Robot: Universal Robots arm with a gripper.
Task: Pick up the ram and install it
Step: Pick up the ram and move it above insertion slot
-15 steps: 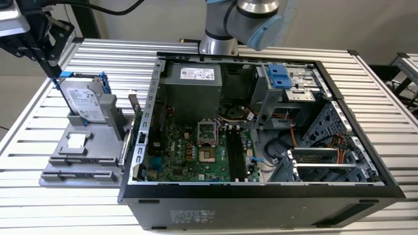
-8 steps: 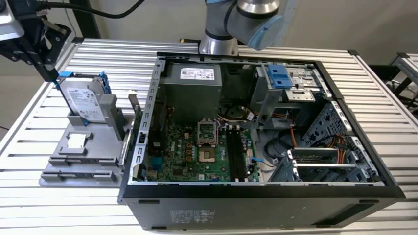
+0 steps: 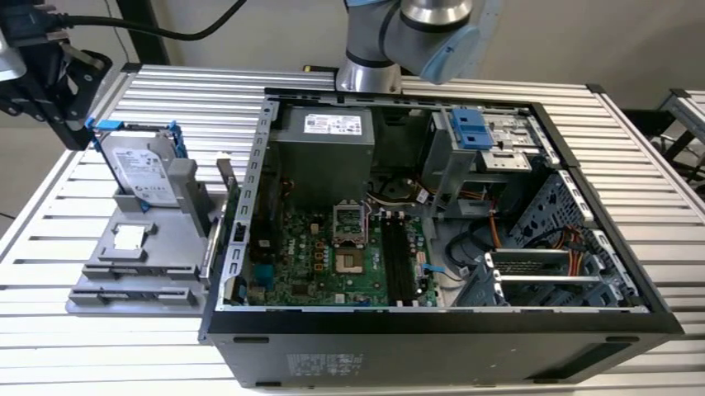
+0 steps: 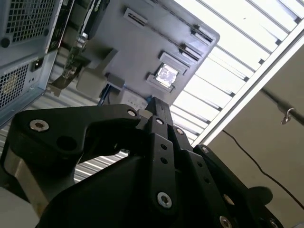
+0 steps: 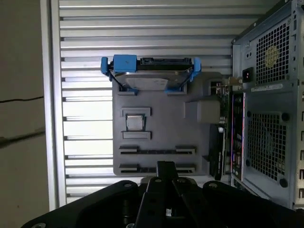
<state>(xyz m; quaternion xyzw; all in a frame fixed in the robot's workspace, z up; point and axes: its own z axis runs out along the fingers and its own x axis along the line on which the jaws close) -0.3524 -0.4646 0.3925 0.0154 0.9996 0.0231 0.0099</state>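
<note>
The ram (image 3: 210,244) is a pair of thin dark sticks standing on edge in the long holders at the near end of the grey fixture plate (image 3: 132,272). It shows edge-on in the first wrist view (image 5: 217,152). My gripper (image 3: 78,137) hangs high over the table corner at the exterior view's upper left, behind the hard drive and well away from the ram. Its fingers meet at one tip in both wrist views (image 5: 165,167) (image 4: 159,105), with nothing between them. The long black memory slots (image 3: 394,260) lie on the motherboard inside the open computer case (image 3: 441,326).
A grey hard drive in a blue bracket (image 3: 141,169) stands upright at the fixture's far end, close under the gripper. A processor chip (image 3: 128,238) lies flat on the plate. The case's metal walls rise around the motherboard. The arm's base (image 3: 369,78) stands behind the case.
</note>
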